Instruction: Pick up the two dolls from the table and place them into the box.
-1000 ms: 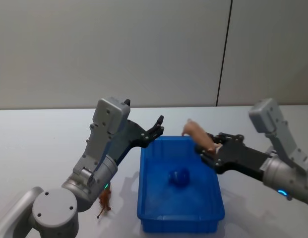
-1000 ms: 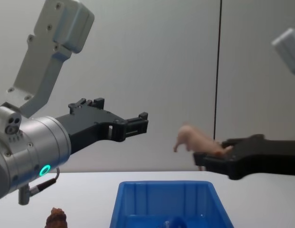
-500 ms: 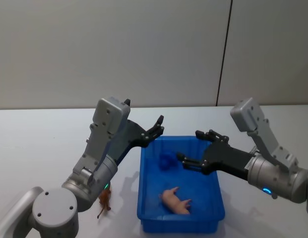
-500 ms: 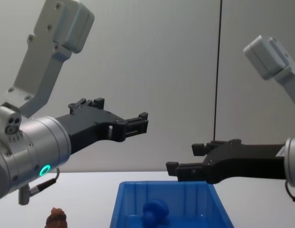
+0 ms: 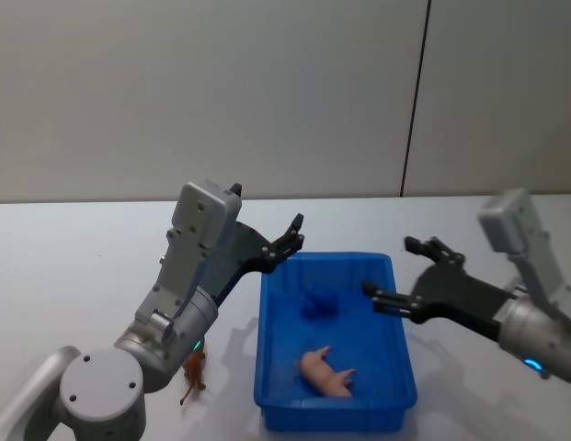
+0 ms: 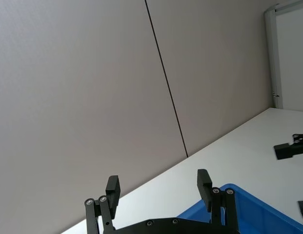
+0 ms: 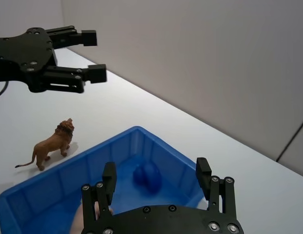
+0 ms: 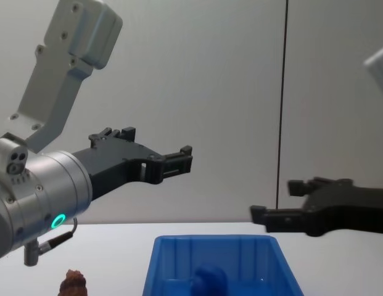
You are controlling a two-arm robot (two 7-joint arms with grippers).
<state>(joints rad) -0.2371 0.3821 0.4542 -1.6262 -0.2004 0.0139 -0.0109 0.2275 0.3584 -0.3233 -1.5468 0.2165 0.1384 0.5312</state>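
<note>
Right gripper (image 5: 388,267) wide open, empty, above box (image 5: 331,419) right rim. Left gripper (image 5: 292,232) open, empty, raised by far-left corner. We see blue doll (image 5: 317,301), pink pig (image 5: 326,372) inside box; lion figure (image 5: 195,372) on table (image 5: 83,276) just left of box.

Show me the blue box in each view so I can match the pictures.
Head view: the box, low, just right of centre.
Chest view: box along the bottom edge, centre.
Left wrist view: box corner just past the left tool.
Right wrist view: box under the right tool.
Shared landmark: the open left tool, raised by the box's far left corner.
</note>
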